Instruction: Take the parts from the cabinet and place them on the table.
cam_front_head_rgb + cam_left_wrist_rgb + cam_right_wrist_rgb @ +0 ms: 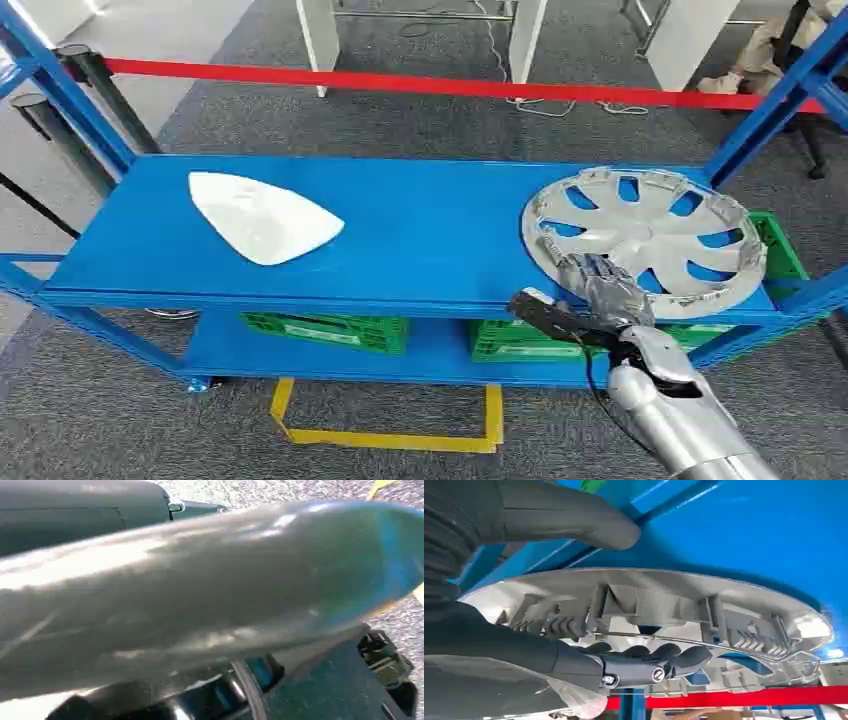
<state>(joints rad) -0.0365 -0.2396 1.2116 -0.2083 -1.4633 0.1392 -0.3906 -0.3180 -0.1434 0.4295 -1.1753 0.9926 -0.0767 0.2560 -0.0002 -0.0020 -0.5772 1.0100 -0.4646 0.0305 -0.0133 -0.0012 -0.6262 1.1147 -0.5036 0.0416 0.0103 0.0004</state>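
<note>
A silver hubcap [645,240] lies at the right end of the blue shelf [430,230], its near edge slightly raised. My right hand [600,285] is open at that near rim. In the right wrist view the thick thumb [569,522] is held clear of the hubcap [664,600] and the dark fingers [659,655] curl into its ribbed inner side. A white curved panel [262,217] rests flat on the shelf's left part, well away from the hand. A dark grey part of my left hand [75,510] shows blurred in the left wrist view, its fingers hidden.
Blue uprights [760,120] frame the shelf at both ends. Green crates [325,330] sit on the lower shelf, and another green crate [775,245] stands to the right of the hubcap. A red barrier tape [450,85] runs behind. Yellow tape [385,435] marks the floor in front.
</note>
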